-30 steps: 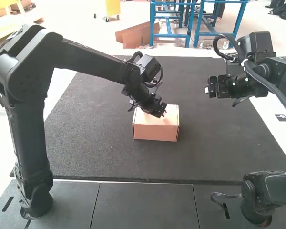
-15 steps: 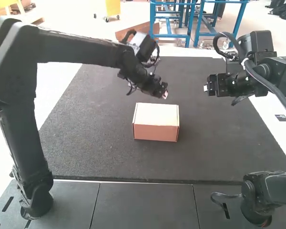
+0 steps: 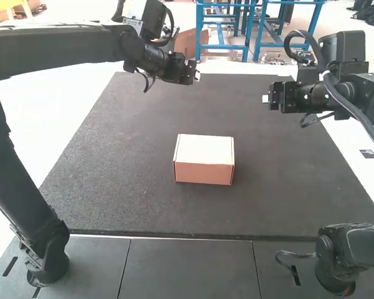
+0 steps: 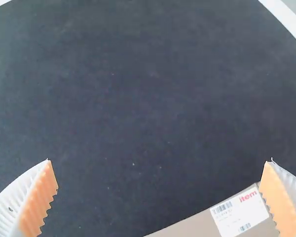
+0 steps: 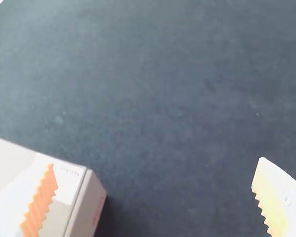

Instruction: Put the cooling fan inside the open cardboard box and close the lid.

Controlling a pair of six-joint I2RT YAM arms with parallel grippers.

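The cardboard box (image 3: 204,160) sits near the middle of the black mat (image 3: 112,156) that covers the table (image 3: 187,269). Its lid lies flat and shut, so whatever is inside is hidden. The box stands square to the near edge, its long front face towards the arms' bases, and nothing touches it.

The left end effector (image 3: 193,71) hangs high over the far part of the mat, beyond the box and a little to its left, well apart from it. The right end effector (image 3: 267,99) hangs over the far right of the mat and points in towards the middle, also well apart from the box.

From the high view neither end effector's finger gap can be made out; the wrist views settle it. In the left wrist view the two orange pads (image 4: 39,195) stand far apart at either side with mat and part of the box top showing between them, so the left end effector is wide open and holds nothing. The same view catches one corner of the box top carrying a white label (image 4: 233,211), a detail that does not show from above. In the right wrist view the ribbed fingers (image 5: 278,197) are likewise spread wide, open and holding nothing, and a corner of the box shows behind one of them: a pale top, a white label (image 5: 71,174) at its edge, and a brown side face dropping to the mat.
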